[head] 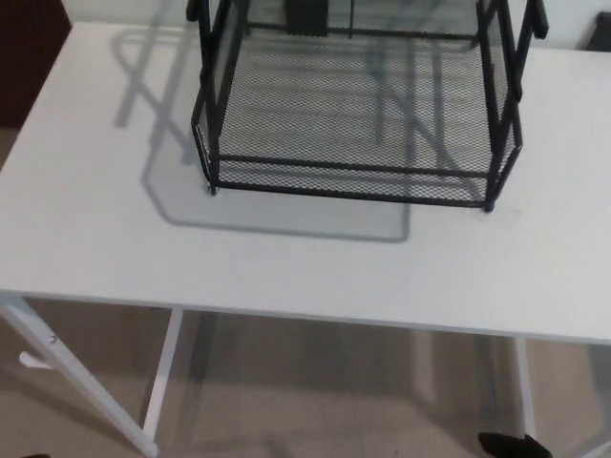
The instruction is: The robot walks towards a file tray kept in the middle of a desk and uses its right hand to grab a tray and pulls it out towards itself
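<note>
Plainly, the file tray [353, 114] stands on the far half of the white desk [286, 262], a little right of its middle, with its open front facing the near edge. It is black wire mesh on a thin metal frame, so it should be light and stiff: it will not bend under a grip, but the whole rack may slide on the smooth desk top if a level is tugged hard. The frame bars are thin and round, likely slippery for thick fingers, and the mesh gives little to pinch. The best hold looks to be the front rail [348, 167] of the lowest visible level, hooked from above near its middle so the level draws out straight and not skewed.

Counted: one rack, one desk. How many levels the rack holds I cannot say, since its top runs out of the picture; one mesh floor is clear, with rails of more above it. Two rack feet show at the near corners. Three white desk legs show below, over a beige floor.

Neither robot hand is fully in view, so their fingers cannot be described. A small dark shape [514, 446] at the bottom edge, right of centre, is the tip of the right hand.
</note>
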